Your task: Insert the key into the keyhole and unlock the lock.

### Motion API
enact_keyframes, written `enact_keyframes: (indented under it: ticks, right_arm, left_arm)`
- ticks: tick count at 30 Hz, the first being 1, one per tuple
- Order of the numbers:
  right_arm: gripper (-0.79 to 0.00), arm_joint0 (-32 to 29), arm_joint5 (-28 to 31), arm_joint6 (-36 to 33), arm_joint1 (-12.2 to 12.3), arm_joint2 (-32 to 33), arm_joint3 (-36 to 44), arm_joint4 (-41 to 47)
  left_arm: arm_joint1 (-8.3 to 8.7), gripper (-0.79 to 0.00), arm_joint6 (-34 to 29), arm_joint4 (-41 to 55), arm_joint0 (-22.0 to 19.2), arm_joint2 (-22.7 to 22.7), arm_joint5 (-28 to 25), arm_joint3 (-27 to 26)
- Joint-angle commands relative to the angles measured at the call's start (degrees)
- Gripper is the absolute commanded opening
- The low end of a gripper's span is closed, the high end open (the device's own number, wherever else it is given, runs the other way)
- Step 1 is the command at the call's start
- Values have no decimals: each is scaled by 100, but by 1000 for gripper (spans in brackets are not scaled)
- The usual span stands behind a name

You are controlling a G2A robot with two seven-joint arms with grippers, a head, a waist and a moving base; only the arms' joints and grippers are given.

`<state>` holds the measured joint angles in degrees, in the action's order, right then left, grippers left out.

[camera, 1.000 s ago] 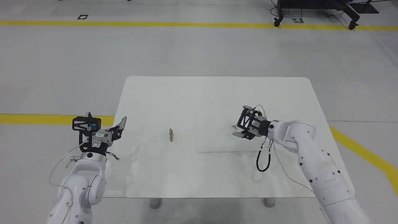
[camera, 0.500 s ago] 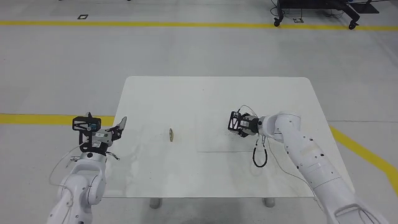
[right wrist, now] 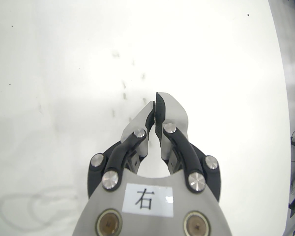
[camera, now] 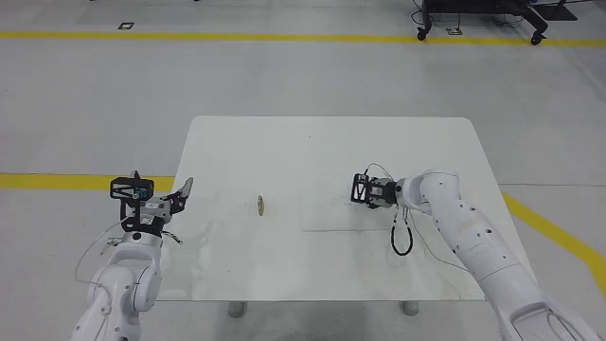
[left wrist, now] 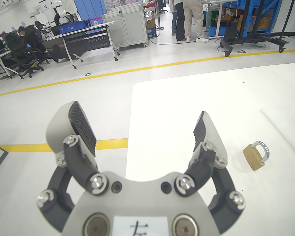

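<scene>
Lock (camera: pixel 259 206) stands upright on the white table (camera: pixel 426 142), at about 9 o'clock from the table's middle, and nothing touches it. By my judgement the task is at its beginning: the shackle (left wrist: pixel 261 148) sits closed in the body, nothing is in the keyhole, and no gripper is near the lock. What is left is to bring the key to the lock, push it in, and turn it.

The right gripper (camera: pixel 361 189) is low over the table, just toward 2 o'clock from the middle and well apart from the lock. Its fingers (right wrist: pixel 159 109) are pressed together at the tips. I cannot tell if a thin key is nipped between them.

The left gripper (left wrist: pixel 140 121) hangs beyond the table's edge at 9 o'clock. Its fingers are spread wide and hold nothing.

The lock has a small, blocky body of brass colour with a dull metal look, and a bright silver shackle bent in a U. The gripper pads are black with a fine ribbed grid, set in smooth grey shells. The table top is smooth and matte, with some faint grey scuff marks (right wrist: pixel 124 84) near the right gripper.
</scene>
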<state>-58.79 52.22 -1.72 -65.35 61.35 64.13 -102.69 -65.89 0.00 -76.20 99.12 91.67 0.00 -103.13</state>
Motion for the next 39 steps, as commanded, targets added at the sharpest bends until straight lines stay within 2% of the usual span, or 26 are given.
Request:
enact_keyframes:
  ticks: [1, 10, 28, 31, 33, 35, 39]
  right_arm:
    - [-785, -58, -79, 121, 31, 31, 111, -80]
    - [-785, -437, -244, 811, 209, 270, 717, -397]
    - [-785, -437, -244, 811, 209, 270, 717, -397]
    - [-785, -437, -244, 811, 209, 270, 717, -397]
    - [-785, -437, -244, 811, 209, 270, 717, -397]
    - [-785, -437, -244, 811, 209, 270, 717, -397]
    - [-785, -437, -244, 811, 209, 270, 717, -397]
  left_arm:
    - [0, 0, 0, 0, 0, 0, 0, 0]
    - [0, 0, 0, 0, 0, 0, 0, 0]
    - [0, 0, -5, -74, -20, -41, -28, -46]
    - [-9, 0, -470, -367, -275, -518, -491, -371]
    - [-5, 0, -953, -845, -598, -930, -961, -474]
    - [-31, 0, -1365, -996, -990, -1361, -1331, -421]
    - [-126, 0, -1964, -1339, -1718, -2268, -1749, -249]
